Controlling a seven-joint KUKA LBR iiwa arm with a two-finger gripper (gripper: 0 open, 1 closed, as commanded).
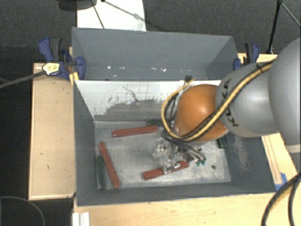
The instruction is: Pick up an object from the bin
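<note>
Jaws sit low over the right end of the front red-brown bar [153,174], gap impossible to tell, and an end pinch could let it swing and drop.

You're looking at a thick, rounded silver-grey arm [263,102] with dark KUKA lettering [229,108] near its wrist, a glossy orange dome-shaped cover [195,109] capping that wrist, yellow and black cables [197,133] looping around it, and a small pale-metal gripper [175,162] beneath.
</note>
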